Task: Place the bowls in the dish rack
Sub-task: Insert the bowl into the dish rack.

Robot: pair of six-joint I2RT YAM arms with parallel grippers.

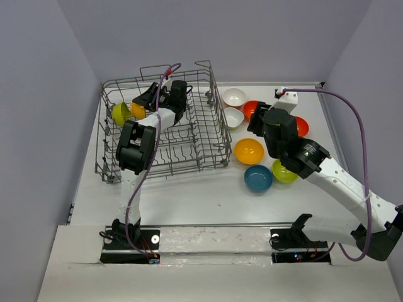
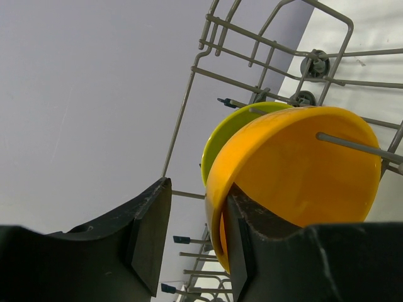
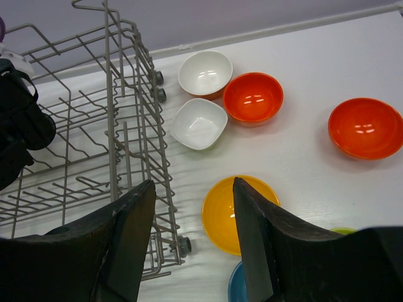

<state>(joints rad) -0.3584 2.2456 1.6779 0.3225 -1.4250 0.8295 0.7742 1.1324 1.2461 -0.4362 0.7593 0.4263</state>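
Your left pincer (image 2: 195, 211) stood open inside the grey wire dish rack (image 1: 215, 107), near its far-left corner. One finger touched the rim of the glossy orange-yellow round bowl (image 2: 296, 170); the other was clear of it. That bowl sat on edge, a tine across its face, nested against the lime-green glossy bowl (image 2: 234, 129). My read: the tines held them upright. Smooth glaze, thin rim, so it could slip or lean.

Your right pincer (image 3: 192, 189) hung open and empty over the white desk (image 1: 189, 195), above the second orange-yellow bowl (image 3: 220, 217), just beside the rack's right wall.

Seven bowls lay mouth-up towards the desk's far-right corner: that one, two white bowls (image 3: 205, 72), two red-orange bowls (image 3: 253, 96), a teal bowl (image 1: 258, 178) and a second lime-green bowl (image 1: 284, 171). Two of nine racked.
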